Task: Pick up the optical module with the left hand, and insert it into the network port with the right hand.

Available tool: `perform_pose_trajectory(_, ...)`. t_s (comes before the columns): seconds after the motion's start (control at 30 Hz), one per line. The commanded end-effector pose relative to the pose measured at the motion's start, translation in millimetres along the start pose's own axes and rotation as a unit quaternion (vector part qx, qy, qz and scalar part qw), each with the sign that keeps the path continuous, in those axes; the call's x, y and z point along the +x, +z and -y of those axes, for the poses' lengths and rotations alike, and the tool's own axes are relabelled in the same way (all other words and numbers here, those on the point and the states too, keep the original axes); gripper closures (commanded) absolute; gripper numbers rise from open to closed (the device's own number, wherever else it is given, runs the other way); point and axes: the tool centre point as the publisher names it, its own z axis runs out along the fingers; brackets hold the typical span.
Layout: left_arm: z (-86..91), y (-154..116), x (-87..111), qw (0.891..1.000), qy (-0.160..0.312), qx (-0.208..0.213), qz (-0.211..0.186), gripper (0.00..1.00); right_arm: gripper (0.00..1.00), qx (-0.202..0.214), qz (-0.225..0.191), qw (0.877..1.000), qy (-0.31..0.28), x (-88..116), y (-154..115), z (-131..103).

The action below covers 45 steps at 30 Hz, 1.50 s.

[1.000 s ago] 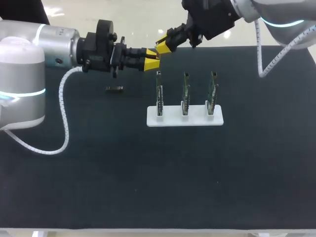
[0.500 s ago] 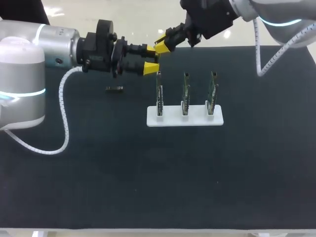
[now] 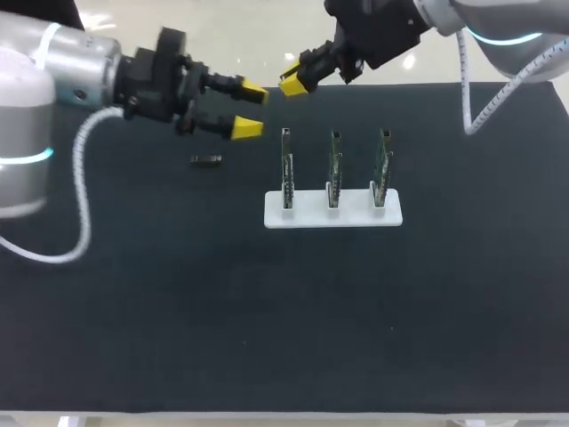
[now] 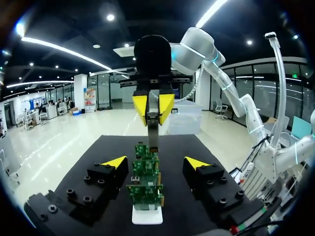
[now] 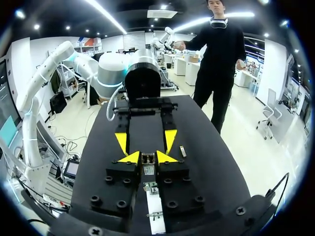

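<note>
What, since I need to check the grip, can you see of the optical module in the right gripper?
The optical module is a slim, dark, metal-looking bar. The right gripper is shut on one end, a yellow finger against each side; its wrist view shows a squarish metallic end face between them. The free end points toward the row of circuit boards, apparently without touching them. The left gripper is open and apart from it.

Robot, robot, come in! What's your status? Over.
Left tool open, empty. Right tool shut on optical module, by the board rack. Second module lying on table. Nothing in the way.
</note>
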Motion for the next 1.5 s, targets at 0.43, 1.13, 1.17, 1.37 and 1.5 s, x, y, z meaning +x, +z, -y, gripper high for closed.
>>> perform_pose_trajectory(0.43, -15.4, -78.4, 9.1, 0.992, 0.004, 0.014, -0.129, 0.00, 1.00, -0.007, -0.004, 1.000, -0.004, 4.1, -5.4, 5.0)
perform_pose_trajectory(1.13, -11.8, -92.6, 10.4, 0.983, -0.005, 0.053, -0.178, 0.00, 1.00, -0.031, -0.025, 0.999, 0.003, 22.3, -17.0, 24.5)
perform_pose_trajectory(1.17, -11.8, -92.6, 10.4, 0.983, -0.005, 0.053, -0.178, 0.00, 1.00, -0.032, -0.025, 0.999, 0.002, 25.4, -19.1, 26.2)
perform_pose_trajectory(1.37, -11.8, -92.6, 10.4, 0.983, -0.005, 0.053, -0.178, 0.00, 1.00, -0.045, -0.029, 0.998, -0.017, 46.5, -27.8, 32.2)
perform_pose_trajectory(1.5, -11.8, -92.6, 10.4, 0.983, -0.005, 0.053, -0.178, 0.00, 1.00, -0.052, -0.032, 0.998, -0.032, 58.1, -31.9, 36.1)
